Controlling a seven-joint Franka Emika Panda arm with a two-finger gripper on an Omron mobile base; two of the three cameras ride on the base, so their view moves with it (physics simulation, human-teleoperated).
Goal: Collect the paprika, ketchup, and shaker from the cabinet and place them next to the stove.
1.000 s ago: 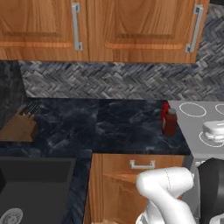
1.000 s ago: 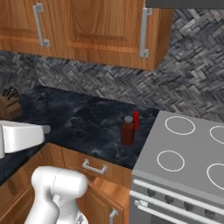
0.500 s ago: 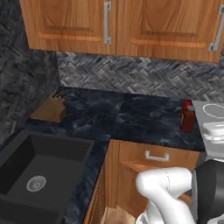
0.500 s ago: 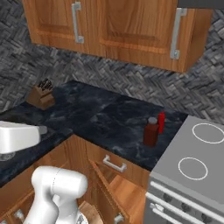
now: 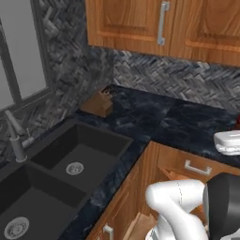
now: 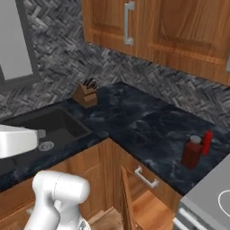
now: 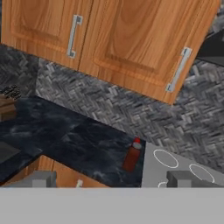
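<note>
- The paprika (image 6: 192, 152) stands upright on the dark marbled tabletop (image 6: 148, 123), near the backsplash and just beside the stove (image 6: 211, 202). Squat red-brown jar; in the right base view its top looks pale rather than black, so I can't tell the lid colour.
- The ketchup (image 6: 206, 142) is right behind it in that view, a slim bright-red bottle. The 2 look like they're touching, or very nearly; I can't tell which.
- From the hand view the jar (image 7: 131, 157) sits right at the edge of the grey cooktop (image 7: 175, 168), with a bit of red (image 7: 137, 141) poking up over its top. White ring burner marks show on the stove there.
- The jaws (image 7: 111, 179) are spread wide with nothing between them. The 2 grey fingertips (image 7: 37, 179) rise at the bottom of the hand view, far apart, pointing toward the tabletop and backsplash.
- A wooden knife block (image 5: 97, 103) sits back in the corner of the tabletop, well apart from the 2 red things.
- A black double sink (image 5: 61, 173) takes up the left side in the left base view, with a grey faucet (image 5: 16, 138) at its wall side.
- A window (image 5: 21, 51) sits above the sink.
- Closed wood-door cupboards (image 7: 109, 39) with metal handles hang above the herringbone backsplash (image 6: 58, 67).
- Below the tabletop a lower cupboard door (image 6: 126, 197) stands open, with a drawer and its handle (image 6: 146, 177) just above.
</note>
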